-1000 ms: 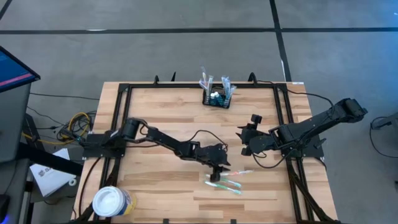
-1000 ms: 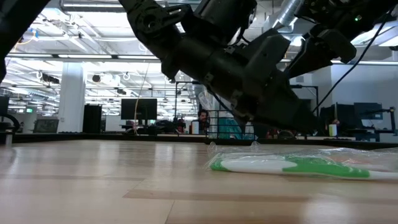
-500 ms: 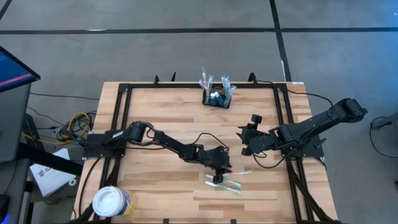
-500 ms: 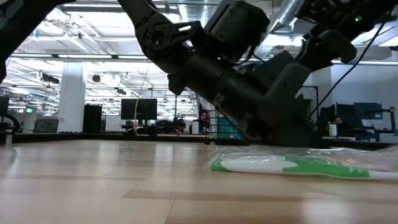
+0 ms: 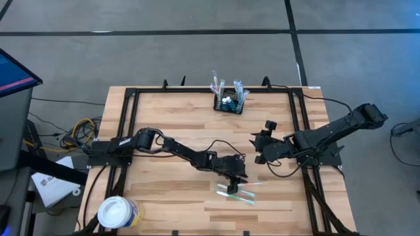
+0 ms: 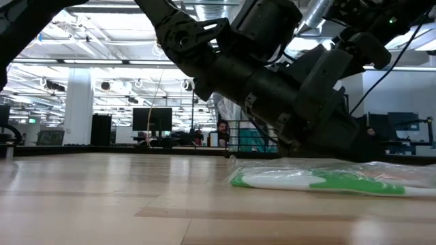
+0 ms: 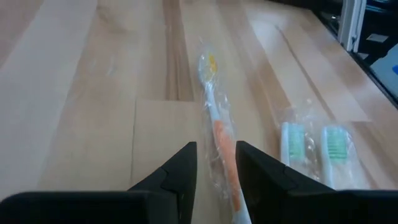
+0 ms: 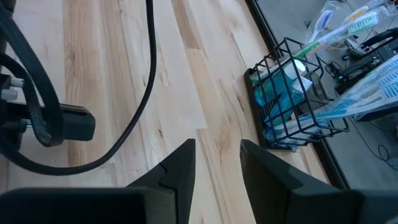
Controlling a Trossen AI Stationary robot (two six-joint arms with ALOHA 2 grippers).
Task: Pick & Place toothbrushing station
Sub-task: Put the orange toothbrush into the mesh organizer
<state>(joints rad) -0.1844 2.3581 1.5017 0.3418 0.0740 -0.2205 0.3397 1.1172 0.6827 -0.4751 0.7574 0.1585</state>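
Observation:
The toothbrushing station [image 5: 228,105], a small black wire caddy with wrapped brushes standing in it, sits at the table's far middle edge; the right wrist view shows it too [image 8: 289,102]. My left gripper [image 7: 214,147] is open and low over the table near the front. Its fingers stand on either side of an orange toothbrush [image 7: 211,99] in clear wrap that lies flat on the wood. Two green wrapped toothbrushes [image 7: 314,146] lie beside it [image 6: 306,180]. My right gripper [image 8: 216,149] hangs open and empty above the table's right middle [image 5: 259,149].
A round white tub [image 5: 118,212] stands at the table's near left corner. A black frame [image 5: 298,111] runs along the table's edges. A black cable [image 8: 124,143] from the left arm crosses the wood between the arms.
My left gripper has gone down and a little toward the table's near edge, onto the wrapped toothbrushes, with its fingers kept apart. The toothbrushes lie where they were.

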